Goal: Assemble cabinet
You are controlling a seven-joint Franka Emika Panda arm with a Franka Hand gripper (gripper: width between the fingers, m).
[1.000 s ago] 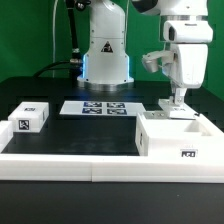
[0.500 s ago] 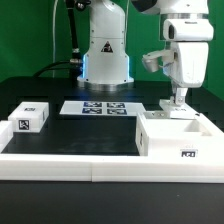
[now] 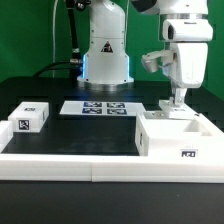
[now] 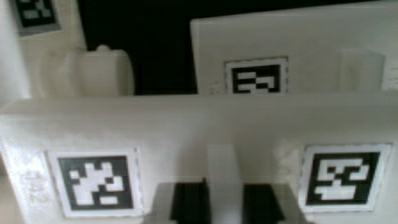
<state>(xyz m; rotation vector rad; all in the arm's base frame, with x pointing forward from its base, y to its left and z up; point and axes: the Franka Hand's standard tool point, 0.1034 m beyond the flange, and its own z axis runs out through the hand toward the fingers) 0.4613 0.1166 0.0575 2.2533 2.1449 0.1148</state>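
The cabinet point(image 3: 175, 135), a white open box with a fiducial tag on its front, stands at the exterior view's right. My gripper point(image 3: 177, 101) holds a separate white tagged part at its rear end. In the wrist view the held part point(image 4: 169, 125) carries two tags, and my gripper point(image 4: 222, 205) has its dark fingers point(image 4: 185, 206) close on either side of a thin white raised handle of that part. A second white tagged panel point(image 4: 285, 55) stands behind it. A smaller white tagged part point(image 3: 30, 117) lies at the exterior view's left, well away from the gripper.
The marker board point(image 3: 95, 107) lies flat in the middle, in front of the white robot base point(image 3: 105, 55). A low white rail point(image 3: 70, 160) runs along the front. A rounded white piece point(image 4: 98, 70) shows beyond the held part in the wrist view.
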